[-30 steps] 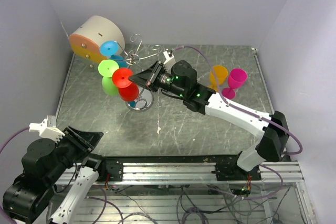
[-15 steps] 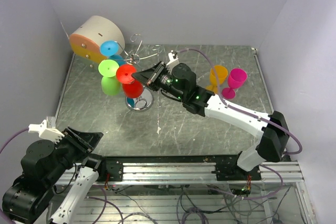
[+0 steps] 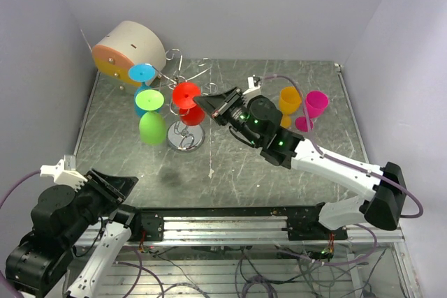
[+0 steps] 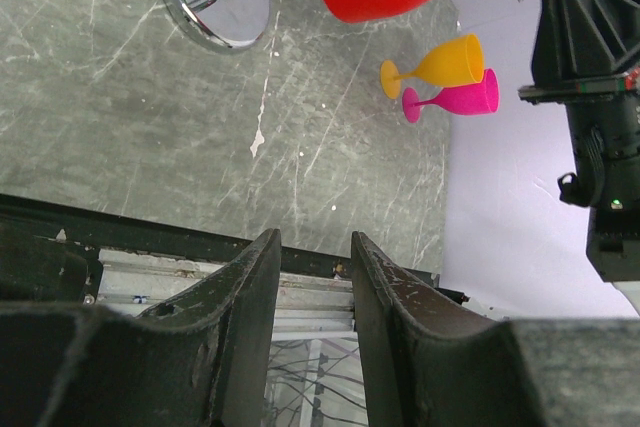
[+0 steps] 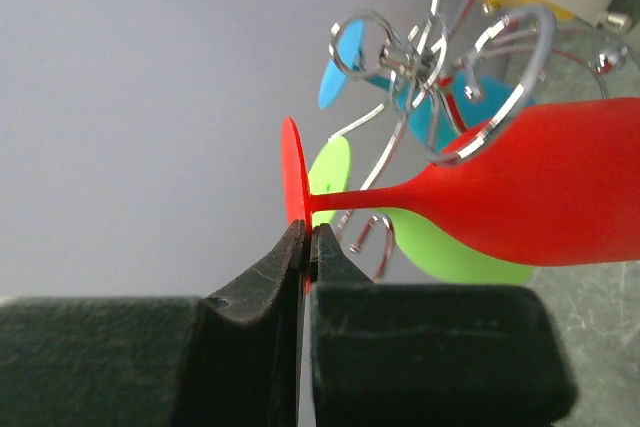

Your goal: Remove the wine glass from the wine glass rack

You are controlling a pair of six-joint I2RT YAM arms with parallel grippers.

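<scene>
The silver wire wine glass rack (image 3: 186, 136) stands at the back left on its shiny round base. A green wine glass (image 3: 151, 128) and a blue one (image 3: 142, 73) hang from its arms. My right gripper (image 3: 204, 102) is shut on the thin foot of the red wine glass (image 3: 186, 93). It holds the glass upside down beside the rack's top. In the right wrist view the gripper (image 5: 305, 245) pinches the foot edge, and a curled rack hook (image 5: 470, 137) crosses the red bowl (image 5: 545, 197). My left gripper (image 4: 312, 242) is open and empty over the near rail.
A beige-and-orange cylinder (image 3: 126, 50) lies in the back left corner behind the rack. An orange glass (image 3: 290, 98) and a pink glass (image 3: 315, 106) stand at the back right. Grey walls close in on three sides.
My right gripper has moved right and towards the back with the red glass, drawing its foot away from the rack's left side. The green and blue glasses have swung. The left arm has not moved.
</scene>
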